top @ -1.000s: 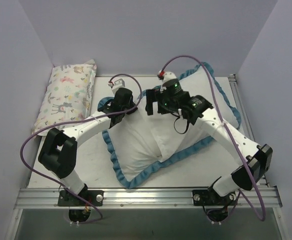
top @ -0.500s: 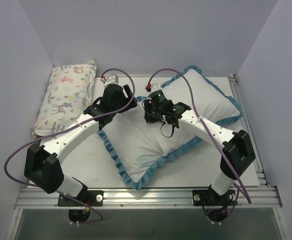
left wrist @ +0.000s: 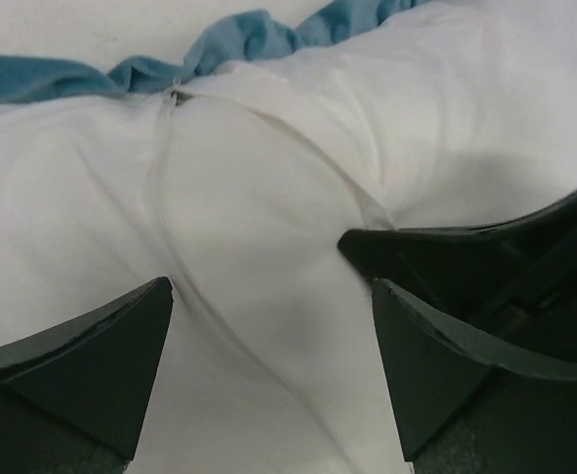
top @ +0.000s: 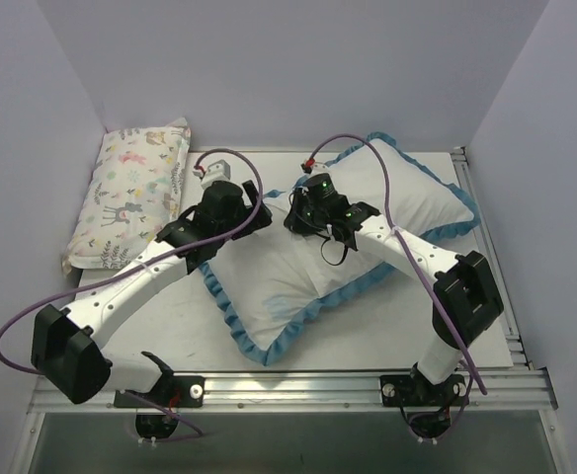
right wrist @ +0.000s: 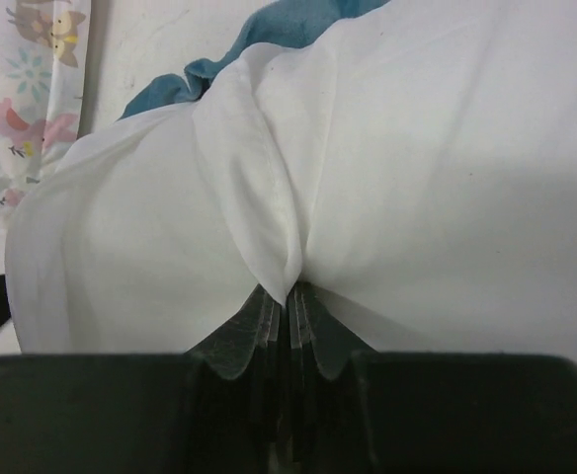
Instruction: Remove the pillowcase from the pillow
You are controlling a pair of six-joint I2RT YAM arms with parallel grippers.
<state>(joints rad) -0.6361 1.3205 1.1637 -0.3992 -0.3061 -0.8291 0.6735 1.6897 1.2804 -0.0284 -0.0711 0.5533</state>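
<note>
So the right gripper (right wrist: 290,292) was clamped tight on a fold of the pillowcase (top: 279,291) toward the counter's far edge, and the left gripper (left wrist: 269,286) hung wide open just over it.

From above, the right gripper's fingertips are hidden, and the left arm hides the far left corner of the pillowcase (top: 239,331). In its own camera, the left pincer (left wrist: 269,365) loses the roots of both fingers past the bottom edge. The right pincer (right wrist: 290,301) buries its tips in a white fold, and you cannot tell whether the pillow inside is caught too. The printed pillow (right wrist: 22,79) is cut off by the left edge.
</note>
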